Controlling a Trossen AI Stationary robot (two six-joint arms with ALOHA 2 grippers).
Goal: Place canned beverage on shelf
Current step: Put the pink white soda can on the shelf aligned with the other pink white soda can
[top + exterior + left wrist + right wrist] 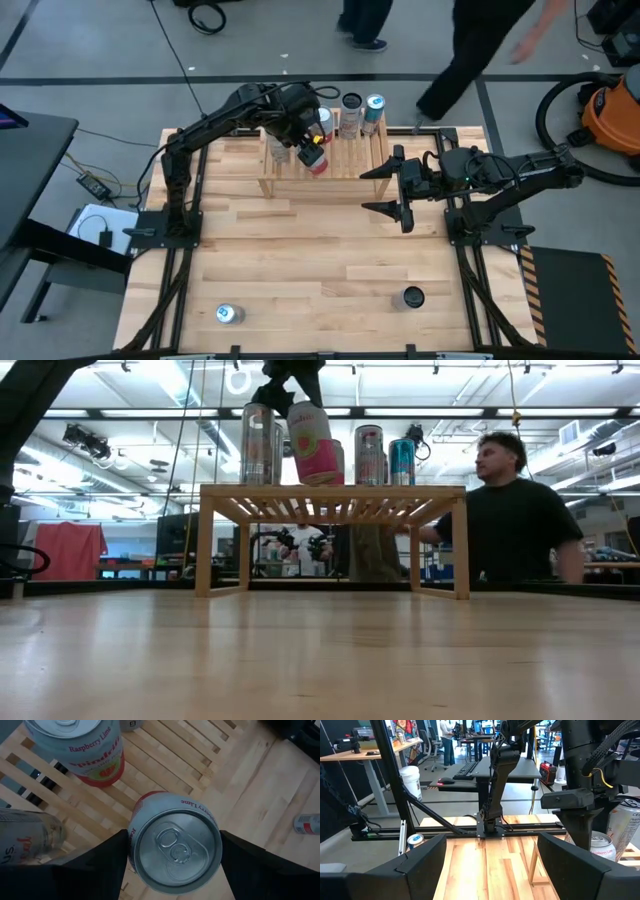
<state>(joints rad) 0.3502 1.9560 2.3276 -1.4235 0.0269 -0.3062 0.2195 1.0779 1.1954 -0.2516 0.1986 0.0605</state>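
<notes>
High view: left gripper holds can over shelf.

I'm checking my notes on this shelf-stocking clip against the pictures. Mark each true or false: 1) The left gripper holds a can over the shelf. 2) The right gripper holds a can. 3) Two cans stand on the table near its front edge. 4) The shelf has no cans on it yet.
1) True: the left gripper is shut on the raspberry lime can, tilted above the shelf.
2) False: the right gripper is open and empty, beside the shelf.
3) True: a blue-labelled can and a dark can.
4) False: several cans stand there, including a teal can.
</notes>
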